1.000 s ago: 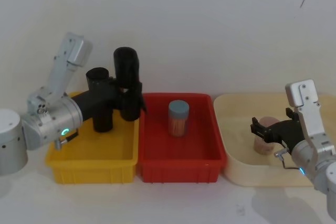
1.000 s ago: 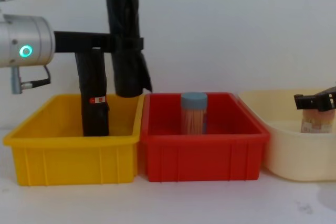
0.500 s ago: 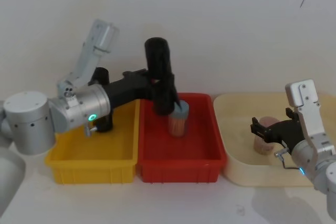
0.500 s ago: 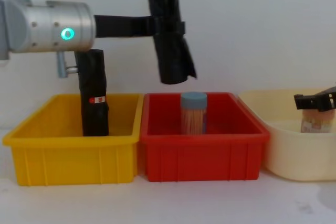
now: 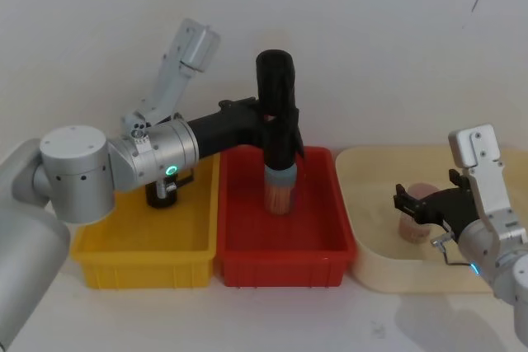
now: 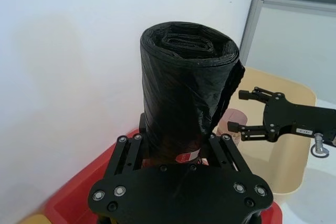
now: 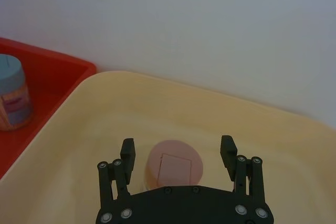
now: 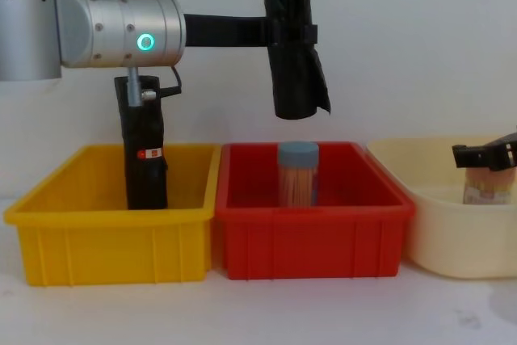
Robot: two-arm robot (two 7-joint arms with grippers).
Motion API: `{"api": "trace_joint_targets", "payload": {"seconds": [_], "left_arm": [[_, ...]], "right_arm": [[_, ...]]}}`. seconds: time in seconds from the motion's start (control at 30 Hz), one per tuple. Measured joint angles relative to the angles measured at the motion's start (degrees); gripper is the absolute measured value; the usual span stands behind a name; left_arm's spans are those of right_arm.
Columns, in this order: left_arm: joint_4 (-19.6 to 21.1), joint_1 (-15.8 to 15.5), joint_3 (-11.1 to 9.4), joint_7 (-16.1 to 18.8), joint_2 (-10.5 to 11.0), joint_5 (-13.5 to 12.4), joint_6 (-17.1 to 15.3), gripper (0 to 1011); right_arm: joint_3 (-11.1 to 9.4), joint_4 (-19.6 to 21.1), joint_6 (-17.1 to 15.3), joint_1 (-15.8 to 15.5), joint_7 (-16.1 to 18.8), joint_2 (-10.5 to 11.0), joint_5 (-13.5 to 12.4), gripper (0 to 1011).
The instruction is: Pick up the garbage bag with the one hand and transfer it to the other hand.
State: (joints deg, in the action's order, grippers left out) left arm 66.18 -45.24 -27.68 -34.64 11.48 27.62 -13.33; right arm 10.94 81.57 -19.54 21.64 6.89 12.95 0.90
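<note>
Gripping the tall black roll of glossy, wrinkled plastic garbage bags (image 8: 295, 78) about mid-height, my left gripper (image 8: 291, 34), the long black two-finger tool on the fat silver-grey arm with the green ring light, has it upright in the air with the jaws closed on its sides. My first worry is right at the jaws: the plastic looks slick and soft, so I judge the roll could slide down or tilt if I swing the arm hard. Directly beneath the gripper a clear jar with a blue-grey lid (image 8: 299, 174) stands in the red plastic bin (image 8: 315, 240), and a dropped roll would land on it. Back along the arm, beneath the wrist, a second black roll with a red label (image 8: 144, 151) stands in the yellow plastic bin (image 8: 113, 240).

Well off to the far side, my right gripper (image 5: 402, 204), on the arm with the blue ring light, sits low in the cream tray (image 5: 371, 171). Its fingers are spread wide either side of a pink-lidded jar (image 7: 173, 167) without touching it. If it rises carelessly it could clip that jar, and when it closes on the jar it could catch only the lid.

The roll itself is tightly wound, with concentric folds at its top end and a small white-and-red label (image 6: 188, 157) right by the jaws.
</note>
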Motion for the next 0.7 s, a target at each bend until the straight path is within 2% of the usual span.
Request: {"api": "trace_joint_targets", "payload": {"seconds": [0.23, 0.7], "left_arm": [[-1.4, -1.2, -0.9, 0.0, -0.5, -0.7, 0.9, 465], [-2.6, -2.2, -1.8, 0.1, -0.9, -1.4, 1.7, 465]], "right_arm": [[-0.1, 1.2, 0.3, -0.2, 1.8, 0.1, -0.7, 1000], [0.6, 4.2, 1.4, -0.2, 7.6, 0.1, -4.2, 1000]]}}
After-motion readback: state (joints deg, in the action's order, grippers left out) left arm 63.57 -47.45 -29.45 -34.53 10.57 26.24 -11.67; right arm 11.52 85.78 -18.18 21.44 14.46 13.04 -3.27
